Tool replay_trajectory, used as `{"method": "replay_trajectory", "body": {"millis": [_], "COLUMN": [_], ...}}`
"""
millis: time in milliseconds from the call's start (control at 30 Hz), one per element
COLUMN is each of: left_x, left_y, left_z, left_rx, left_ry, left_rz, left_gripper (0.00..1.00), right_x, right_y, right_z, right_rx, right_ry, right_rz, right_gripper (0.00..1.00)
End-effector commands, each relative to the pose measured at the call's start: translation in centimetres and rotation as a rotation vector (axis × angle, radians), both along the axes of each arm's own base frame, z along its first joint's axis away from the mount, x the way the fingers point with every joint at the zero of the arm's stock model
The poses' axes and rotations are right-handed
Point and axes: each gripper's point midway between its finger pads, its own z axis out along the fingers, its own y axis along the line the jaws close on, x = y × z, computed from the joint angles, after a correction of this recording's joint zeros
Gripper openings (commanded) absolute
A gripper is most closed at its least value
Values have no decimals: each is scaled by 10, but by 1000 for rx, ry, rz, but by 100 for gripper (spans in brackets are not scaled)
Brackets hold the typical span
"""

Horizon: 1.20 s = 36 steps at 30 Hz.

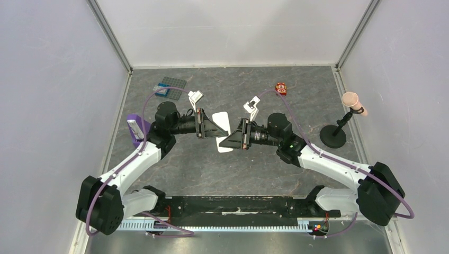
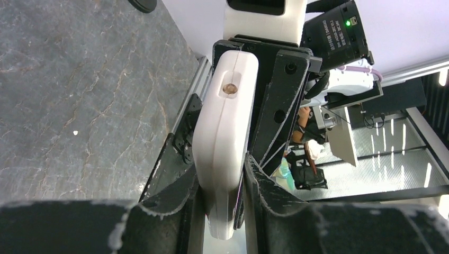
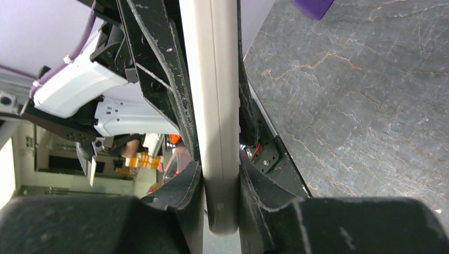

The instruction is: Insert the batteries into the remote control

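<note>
The white remote control [image 1: 222,123] hangs above the middle of the table, held from both sides. My left gripper [image 1: 213,129] is shut on it from the left. My right gripper [image 1: 229,139] is shut on it from the right. In the left wrist view the remote [image 2: 225,121] stands edge-on between the fingers [image 2: 169,201], with a small brass dot on its edge, and my left gripper [image 2: 222,182] clamps it. In the right wrist view the remote [image 3: 216,95] is a thin pale slab clamped by my right gripper [image 3: 220,182]. The batteries are out of view.
A purple stand with a white piece [image 1: 135,128] is beside the left arm. A grey studded plate [image 1: 173,84] with a blue piece lies at the back left. A red-orange toy block [image 1: 280,88] lies at the back. A microphone on a black base [image 1: 333,135] stands at the right.
</note>
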Motion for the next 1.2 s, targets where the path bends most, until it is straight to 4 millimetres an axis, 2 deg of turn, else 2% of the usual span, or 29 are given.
{"method": "replay_trajectory", "body": {"millis": [0, 300, 500, 667, 867, 967, 1167], "left_x": [7, 15, 35, 46, 51, 51, 46], "left_y": [-4, -4, 4, 5, 7, 8, 8], "left_z": [16, 5, -1, 1, 7, 11, 17], "left_rx": [-44, -19, -11, -42, -84, -100, -136], "left_ry": [-16, 40, 90, 128, 192, 215, 238], "left_rz": [36, 56, 144, 191, 229, 237, 218], "left_gripper": [2, 2, 2, 2, 2, 2, 2], "right_x": [44, 46, 42, 39, 33, 33, 38], "right_y": [-11, -12, -16, -20, -20, -20, -21], "right_z": [-12, 8, 18, 22, 18, 14, 21], "right_rx": [-2, 55, 73, 95, 115, 117, 173], "right_ry": [95, 53, 26, 11, 25, 33, 14], "right_rz": [-240, -247, -236, -237, -216, -216, -247], "right_gripper": [26, 54, 68, 79, 80, 75, 62]}}
